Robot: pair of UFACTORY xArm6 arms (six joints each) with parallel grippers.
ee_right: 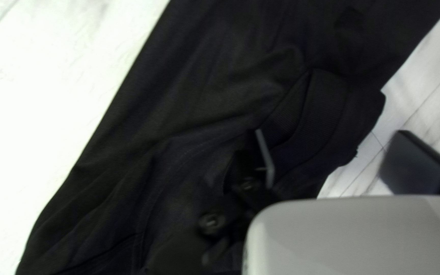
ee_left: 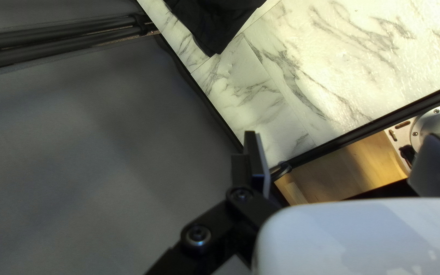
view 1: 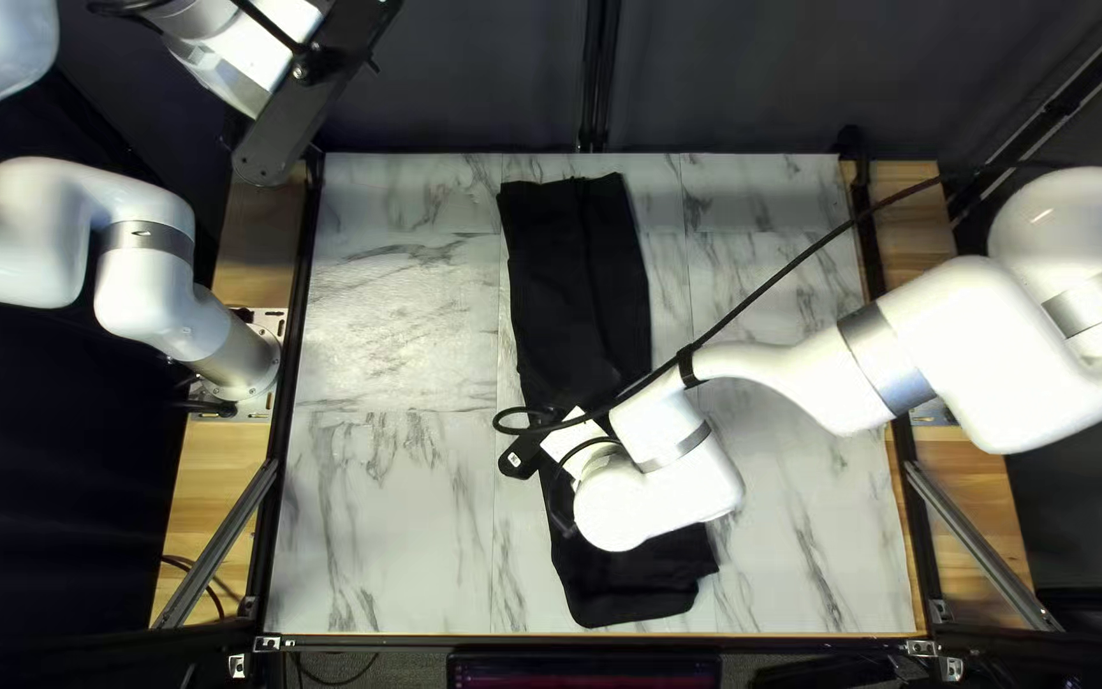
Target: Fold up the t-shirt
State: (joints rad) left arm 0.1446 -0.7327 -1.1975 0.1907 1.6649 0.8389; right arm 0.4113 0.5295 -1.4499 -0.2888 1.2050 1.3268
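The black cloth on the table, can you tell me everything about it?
The black cloth looks soft and matte. It lies in a long, creased strip on the table, reaching from near the far edge almost to the near one. One band looks ribbed. My open right pincer is over it; I can't tell if they touch.

Qty 2: L arm [view 1: 149,287] & R arm [view 1: 985,345], glossy wht, rounded jts, silver bands [view 1: 883,357]; R w/ blk cable [view 1: 704,342], blk strap [view 1: 688,369]; blk links [ee_left: 220,218], metallic screws [ee_left: 198,235].

T-shirt [view 1: 574,300] plain black, tabletop [view 1: 385,511] white with grey marble veining
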